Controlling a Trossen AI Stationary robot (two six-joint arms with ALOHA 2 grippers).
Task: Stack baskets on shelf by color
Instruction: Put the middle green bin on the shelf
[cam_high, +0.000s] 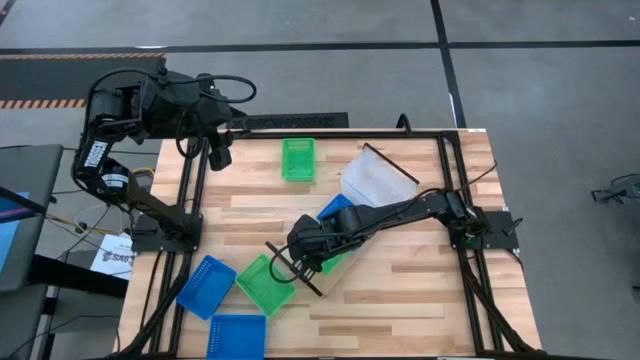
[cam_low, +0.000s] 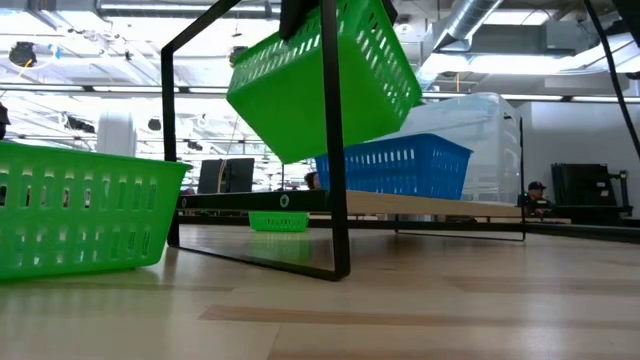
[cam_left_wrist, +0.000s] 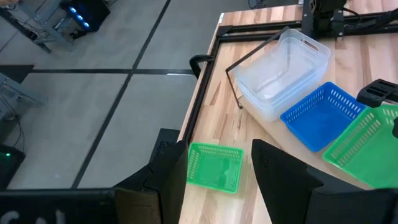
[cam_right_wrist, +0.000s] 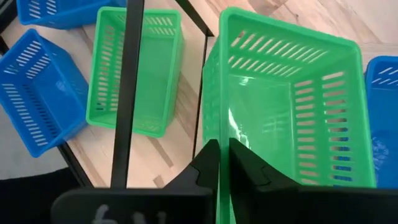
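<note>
Overhead, my right gripper is reaching across the middle of the table, clenching the rim of a green basket held over the near end of the shelf. Just beside it a second green basket is lying on the table, with two blue baskets beyond that. A blue basket and the clear baskets are sitting on the shelf behind my gripper. My left gripper is waiting at the far table edge, near a third green basket.

Level view: the held green basket is hanging tilted above the shelf board, beside the black end frame.

Left wrist view: my left fingers are standing apart, grasping nothing, over the lone green basket.

Right wrist view: my right fingers are pinching the near wall of the green basket; the frame bar is crossing just beside them.
</note>
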